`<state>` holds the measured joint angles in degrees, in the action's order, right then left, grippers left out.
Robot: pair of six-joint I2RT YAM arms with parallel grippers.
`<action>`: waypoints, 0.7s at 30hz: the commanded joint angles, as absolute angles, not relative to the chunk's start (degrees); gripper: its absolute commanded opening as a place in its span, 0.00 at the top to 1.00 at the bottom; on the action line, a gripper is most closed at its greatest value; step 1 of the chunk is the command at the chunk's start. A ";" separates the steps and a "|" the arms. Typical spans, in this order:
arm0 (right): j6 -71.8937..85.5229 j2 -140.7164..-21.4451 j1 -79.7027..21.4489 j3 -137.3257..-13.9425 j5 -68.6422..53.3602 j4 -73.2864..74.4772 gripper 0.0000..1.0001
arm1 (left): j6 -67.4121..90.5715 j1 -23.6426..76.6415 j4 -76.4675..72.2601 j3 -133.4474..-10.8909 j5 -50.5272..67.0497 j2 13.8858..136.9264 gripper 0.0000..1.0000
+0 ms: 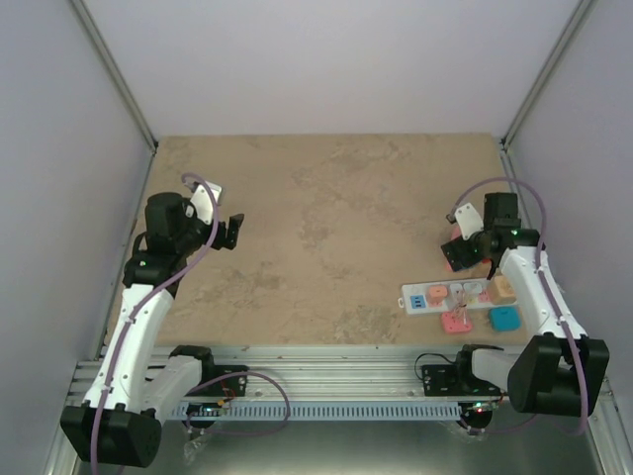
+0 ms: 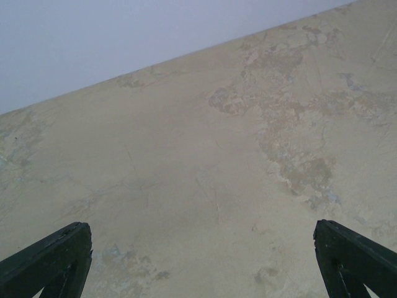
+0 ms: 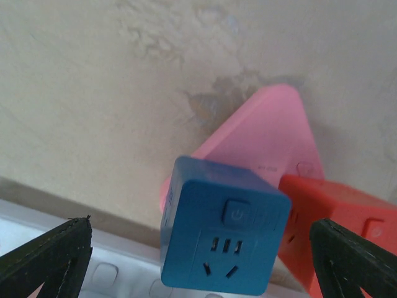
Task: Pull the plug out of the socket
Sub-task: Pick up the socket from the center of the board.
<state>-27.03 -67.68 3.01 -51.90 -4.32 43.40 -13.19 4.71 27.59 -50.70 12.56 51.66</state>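
Right wrist view: the plug [image 3: 226, 233] is framed by the wide-open right gripper [image 3: 200, 226]; it should be clamped squarely, then pulled straight off the socket [image 3: 118, 270].

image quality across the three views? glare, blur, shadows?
Top external: even, diffuse light, no glare, only faint shadows; the socket is small, its outlets soft. Left wrist: table texture mildly blurred, end effector fingers near-black. Right wrist: blue cube fairly sharp, the socket's white body bottom-left nearly blown out, fingers silhouetted.
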 commanded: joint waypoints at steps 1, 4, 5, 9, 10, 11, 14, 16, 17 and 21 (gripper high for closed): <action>-27.16 -67.31 2.77 -49.51 -0.62 42.92 0.04 | -12.43 4.55 26.28 -49.81 13.40 50.64 0.00; -26.37 -68.01 2.81 -48.20 -0.44 41.77 0.04 | -12.40 4.48 26.12 -49.74 13.44 50.37 0.00; -26.41 -68.31 2.81 -47.70 -0.44 41.27 0.04 | -12.39 4.50 26.02 -49.65 13.44 50.28 0.00; -26.20 -70.79 2.88 -47.03 1.44 39.78 0.04 | -12.24 4.50 25.85 -49.57 13.37 49.88 0.00; -26.30 -71.36 2.89 -47.06 1.56 39.56 0.04 | -12.29 4.48 25.84 -49.59 13.25 49.77 0.00; -26.30 -71.99 2.90 -47.25 1.65 39.36 0.04 | -12.16 4.50 25.80 -49.57 13.24 49.71 0.00; -25.94 -73.74 2.90 -47.60 2.86 38.75 0.05 | -12.23 4.53 25.66 -49.48 12.97 49.56 0.00; -25.88 -74.51 2.88 -47.60 3.28 38.40 0.06 | -12.15 4.52 25.71 -49.44 12.85 49.48 0.00; -25.90 -74.88 2.90 -47.62 3.49 38.20 0.06 | -12.12 4.51 25.58 -49.45 12.86 49.46 0.00; -25.04 -73.70 2.90 -48.16 5.46 37.27 0.06 | -12.09 4.48 25.34 -49.48 12.57 49.54 0.00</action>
<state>-26.15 -75.02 3.03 -47.57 2.85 39.00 -12.97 4.71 26.98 -50.15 12.73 50.17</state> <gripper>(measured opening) 0.935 0.997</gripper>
